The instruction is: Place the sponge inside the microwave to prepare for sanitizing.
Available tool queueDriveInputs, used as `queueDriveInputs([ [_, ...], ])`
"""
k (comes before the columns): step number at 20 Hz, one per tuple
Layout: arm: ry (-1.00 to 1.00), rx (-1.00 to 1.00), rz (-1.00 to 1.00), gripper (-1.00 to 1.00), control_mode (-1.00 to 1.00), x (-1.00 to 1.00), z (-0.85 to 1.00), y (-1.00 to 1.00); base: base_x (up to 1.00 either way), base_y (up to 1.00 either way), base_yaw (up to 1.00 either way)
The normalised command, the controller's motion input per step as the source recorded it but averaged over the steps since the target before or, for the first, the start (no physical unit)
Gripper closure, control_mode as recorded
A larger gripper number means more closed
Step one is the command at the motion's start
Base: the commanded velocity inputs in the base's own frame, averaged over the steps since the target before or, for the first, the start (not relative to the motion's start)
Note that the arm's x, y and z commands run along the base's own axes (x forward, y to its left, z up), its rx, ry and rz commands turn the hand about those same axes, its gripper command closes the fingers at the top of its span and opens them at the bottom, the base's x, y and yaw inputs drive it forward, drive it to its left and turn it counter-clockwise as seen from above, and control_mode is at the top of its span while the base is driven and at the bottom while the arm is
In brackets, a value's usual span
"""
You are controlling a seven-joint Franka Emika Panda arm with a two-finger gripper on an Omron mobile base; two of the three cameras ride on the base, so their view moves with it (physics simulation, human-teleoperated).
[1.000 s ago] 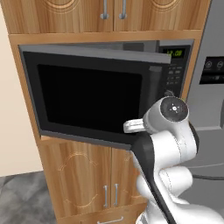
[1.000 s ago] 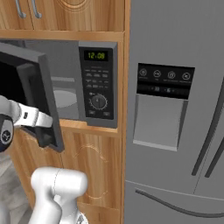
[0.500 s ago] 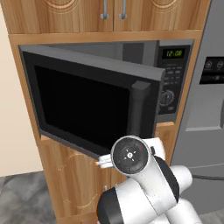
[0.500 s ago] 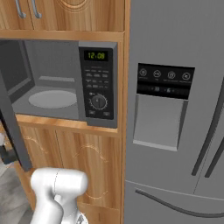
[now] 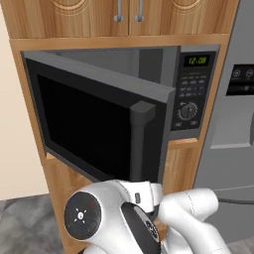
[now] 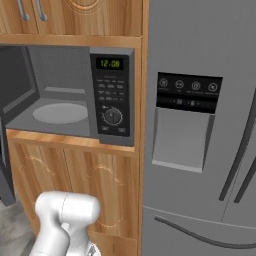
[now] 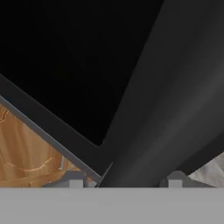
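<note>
The microwave (image 5: 191, 94) sits built into wooden cabinetry, and its black-windowed door (image 5: 94, 124) hangs wide open to the left. From the right base view I look into the microwave (image 6: 112, 95), where a pale round turntable (image 6: 60, 112) lies bare on the cavity floor. My gripper (image 7: 125, 181) sits at the lower end of the door's vertical bar handle (image 7: 166, 100). Its fingertips (image 7: 75, 181) stand apart on either side of the bar, open, with a small gap to it. The arm is folded low under the door. The sponge is out of view.
A tall grey fridge (image 6: 200, 125) with a dispenser panel stands right of the microwave. Wooden cupboard doors (image 6: 75, 185) lie below it and more above (image 5: 129, 17). The open door's edge (image 6: 4, 170) juts out at the left, over the grey floor (image 5: 25, 223).
The microwave door has swung further open to the left. My arm has dropped low beneath it, and the fingers have parted from the handle.
</note>
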Motion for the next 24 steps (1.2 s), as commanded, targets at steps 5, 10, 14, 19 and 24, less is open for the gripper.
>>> queueDriveInputs([
  [5,0.0,0.0,-0.04,-1.0,-1.0,0.0,-0.02,0.02,0.0,0.0,0.0],
  [10,0.02,-0.08,-0.09,-1.0,-1.0,0.0,0.02,0.24,0.0,0.0,0.0],
  [14,-0.01,-0.05,-0.15,-1.0,-1.0,-0.22,0.05,0.02,0.0,0.0,0.0],
  [19,-0.08,-0.05,-0.13,-1.0,-1.0,-0.4,0.17,0.12,0.0,0.0,0.0],
  [24,-0.19,-0.05,-0.15,-1.0,-1.0,-0.42,0.23,0.18,0.0,0.0,0.0],
])
